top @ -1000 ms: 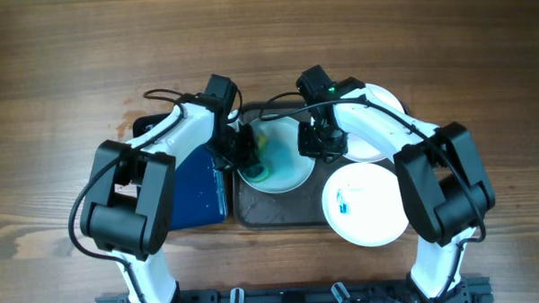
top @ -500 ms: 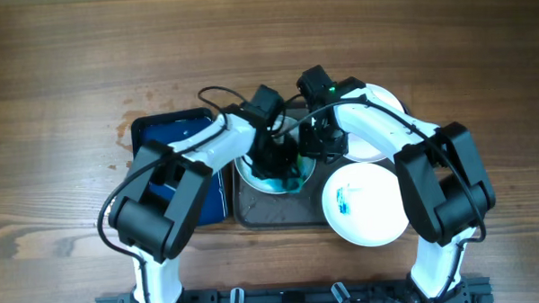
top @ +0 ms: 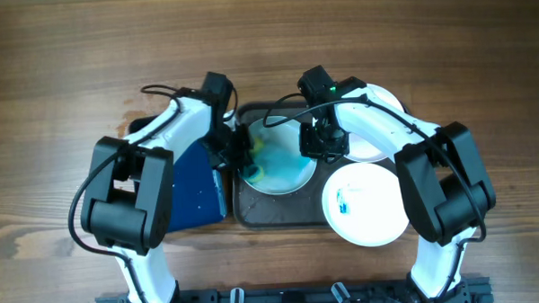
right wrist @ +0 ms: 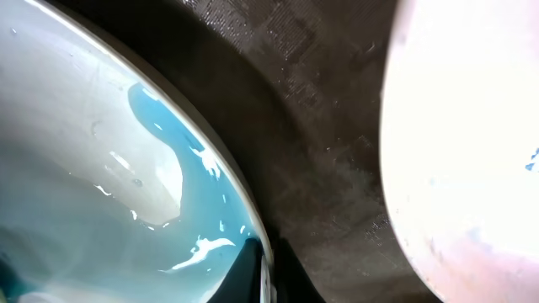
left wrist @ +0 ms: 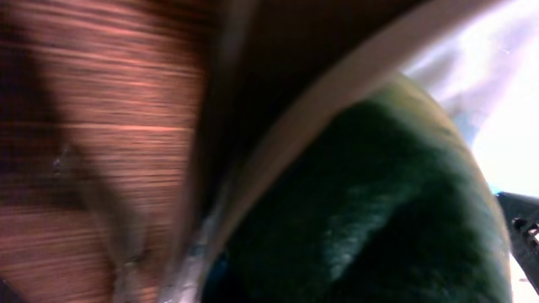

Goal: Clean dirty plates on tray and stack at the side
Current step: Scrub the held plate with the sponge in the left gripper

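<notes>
A white plate (top: pixel 286 169), wet with blue liquid, lies on the dark grey-brown tray (top: pixel 254 210). My right gripper (top: pixel 316 143) is shut on its right rim; the right wrist view shows the fingers (right wrist: pixel 268 271) pinching the rim of this plate (right wrist: pixel 101 168). My left gripper (top: pixel 241 154) is at the plate's left edge, shut on a yellow-green sponge (top: pixel 261 152) that rests on the plate. The left wrist view is blurred, with the dark green sponge (left wrist: pixel 379 202) filling its lower middle and right. A second plate (top: pixel 366 202) with a small blue smear sits front right. A third plate (top: pixel 381 116) sits back right.
A smaller glossy dark blue tray (top: pixel 194 186) lies left of the grey tray, under my left arm. Bare wooden table (top: pixel 266 44) surrounds both trays. In the right wrist view the tray surface (right wrist: pixel 320 126) separates the held plate from the neighbouring plate (right wrist: pixel 472 143).
My left gripper swept the sponge right across the plate and has come back to its left edge. Blue liquid is now spread over the plate. The right gripper has not moved.
</notes>
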Motion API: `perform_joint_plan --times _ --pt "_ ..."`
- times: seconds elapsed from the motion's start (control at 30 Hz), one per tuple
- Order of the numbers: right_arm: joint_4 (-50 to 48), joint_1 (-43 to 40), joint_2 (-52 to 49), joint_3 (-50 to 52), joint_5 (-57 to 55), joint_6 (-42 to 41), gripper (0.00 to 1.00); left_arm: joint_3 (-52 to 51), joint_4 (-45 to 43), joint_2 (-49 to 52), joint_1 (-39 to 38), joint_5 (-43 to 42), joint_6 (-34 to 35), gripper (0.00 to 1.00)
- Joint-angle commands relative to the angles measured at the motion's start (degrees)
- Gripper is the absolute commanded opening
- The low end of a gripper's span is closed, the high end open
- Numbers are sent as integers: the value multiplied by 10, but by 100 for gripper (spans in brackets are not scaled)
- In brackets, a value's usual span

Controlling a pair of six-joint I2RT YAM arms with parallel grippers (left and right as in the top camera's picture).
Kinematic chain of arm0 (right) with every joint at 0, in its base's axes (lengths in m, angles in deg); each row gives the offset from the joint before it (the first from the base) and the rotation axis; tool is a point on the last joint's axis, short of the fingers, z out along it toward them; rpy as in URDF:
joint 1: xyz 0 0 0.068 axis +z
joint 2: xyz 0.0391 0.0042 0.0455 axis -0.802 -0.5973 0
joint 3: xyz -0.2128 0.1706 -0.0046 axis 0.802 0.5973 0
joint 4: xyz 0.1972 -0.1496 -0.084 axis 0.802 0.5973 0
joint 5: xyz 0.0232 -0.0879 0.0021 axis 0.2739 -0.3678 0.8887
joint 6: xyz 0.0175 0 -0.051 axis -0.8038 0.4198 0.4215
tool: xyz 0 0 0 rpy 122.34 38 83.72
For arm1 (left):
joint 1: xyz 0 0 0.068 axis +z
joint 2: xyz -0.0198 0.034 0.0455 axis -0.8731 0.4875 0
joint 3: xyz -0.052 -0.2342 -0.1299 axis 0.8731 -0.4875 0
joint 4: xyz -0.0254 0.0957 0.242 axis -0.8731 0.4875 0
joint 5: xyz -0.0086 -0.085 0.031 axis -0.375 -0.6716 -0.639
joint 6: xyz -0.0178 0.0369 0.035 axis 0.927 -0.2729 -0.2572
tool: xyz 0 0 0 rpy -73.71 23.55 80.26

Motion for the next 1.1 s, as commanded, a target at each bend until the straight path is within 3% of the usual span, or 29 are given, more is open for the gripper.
perform_joint_plan --times 0.0,0.17,0.33,0.67,0.87,1.07 --pt "10 7 -27 25 -17 -1 4 -39 2 62 -1 200 -17 4" --pt "10 7 -27 25 -17 0 5 -39 -8 62 -72 162 -47 4" --pt "12 7 -27 25 -17 0 4 -39 -74 63 -137 95 -54 4" --pt "19 7 -27 25 -17 2 4 -39 -188 63 -117 -6 -46 4" --pt "19 7 -27 25 -17 2 4 -39 -161 63 -65 145 43 4" --pt "19 7 -27 25 -17 9 4 -39 -79 63 -37 217 39 4"
